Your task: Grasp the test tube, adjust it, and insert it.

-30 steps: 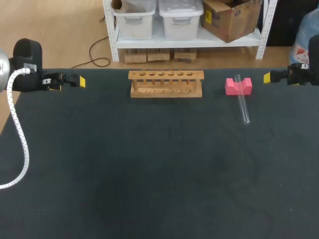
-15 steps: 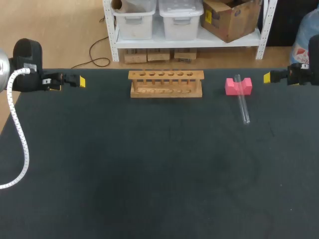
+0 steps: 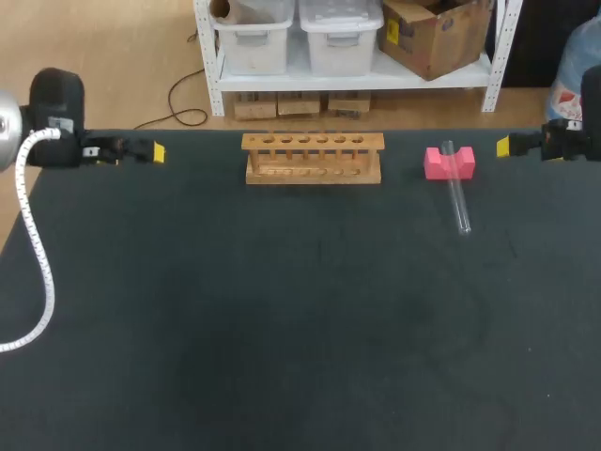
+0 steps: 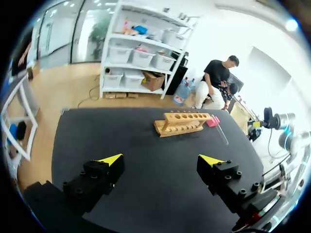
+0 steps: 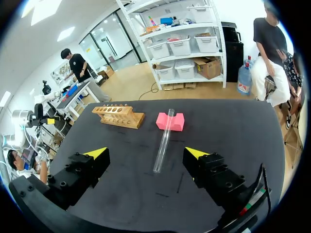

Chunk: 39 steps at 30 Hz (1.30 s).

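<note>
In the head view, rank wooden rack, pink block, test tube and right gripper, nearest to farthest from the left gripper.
1. wooden rack, centre back.
2. pink block and test tube, touching; too close to call.
3. right gripper, far right.

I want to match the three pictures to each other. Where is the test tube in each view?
Head view: the test tube lies right of the wooden rack, one end on the pink block.
Left wrist view: far ahead of the left gripper, test tube past the wooden rack.
Right wrist view: test tube just ahead of the right gripper.
Shared landmark: the pink block under the tube's end.
</note>
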Tool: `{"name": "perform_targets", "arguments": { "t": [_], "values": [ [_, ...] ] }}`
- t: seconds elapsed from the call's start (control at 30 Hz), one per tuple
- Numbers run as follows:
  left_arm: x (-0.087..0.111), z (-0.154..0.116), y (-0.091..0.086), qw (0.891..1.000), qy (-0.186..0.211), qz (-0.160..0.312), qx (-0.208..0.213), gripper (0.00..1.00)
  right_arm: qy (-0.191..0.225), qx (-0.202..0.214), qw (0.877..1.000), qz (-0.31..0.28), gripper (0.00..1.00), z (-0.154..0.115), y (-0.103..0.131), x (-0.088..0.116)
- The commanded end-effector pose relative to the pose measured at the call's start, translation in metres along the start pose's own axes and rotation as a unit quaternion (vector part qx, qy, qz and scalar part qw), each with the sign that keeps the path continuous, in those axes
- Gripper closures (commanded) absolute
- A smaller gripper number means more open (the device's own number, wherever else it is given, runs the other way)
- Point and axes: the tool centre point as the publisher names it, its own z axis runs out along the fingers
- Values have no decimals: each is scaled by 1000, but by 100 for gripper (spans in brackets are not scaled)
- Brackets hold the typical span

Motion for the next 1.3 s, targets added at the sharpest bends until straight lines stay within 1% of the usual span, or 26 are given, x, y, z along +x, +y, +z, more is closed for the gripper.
{"name": "perform_targets", "arguments": {
  "t": [0.03,0.2,0.27,0.37,0.43,0.53,0.6,0.77,0.83,0.9,0.97,1.17,1.3],
  "values": [
    [-9,10,5,998,-13,48,25,0,0,3,1000,0,0,0,1,0],
    [-22,15,6,989,-27,129,71,0,0,3,1000,0,0,0,1,0],
    [-26,19,5,984,-28,151,87,0,0,3,1000,0,0,0,1,0],
    [-29,25,3,974,-36,186,125,0,0,3,1000,0,0,0,1,0],
    [-32,29,2,965,-39,213,148,0,0,3,1000,0,0,0,1,0],
    [-37,38,0,952,-48,248,174,0,0,3,1000,0,0,0,1,0],
    [-41,44,0,946,-50,263,182,0,0,3,1000,0,0,0,1,0],
    [-47,56,0,931,-73,287,215,0,0,3,1000,0,0,0,1,0],
    [-48,63,0,926,-74,295,223,0,0,3,1000,0,0,0,1,0],
    [-48,71,-1,923,-77,300,226,0,0,3,1000,0,0,0,1,0],
    [-49,77,-2,922,-79,294,240,0,0,3,1000,0,0,0,1,0],
    [-46,93,-10,909,-86,317,257,0,0,3,1000,0,0,0,1,0],
    [-46,105,-11,907,-85,320,259,0,0,3,1000,0,0,0,1,0]
  ]
}}
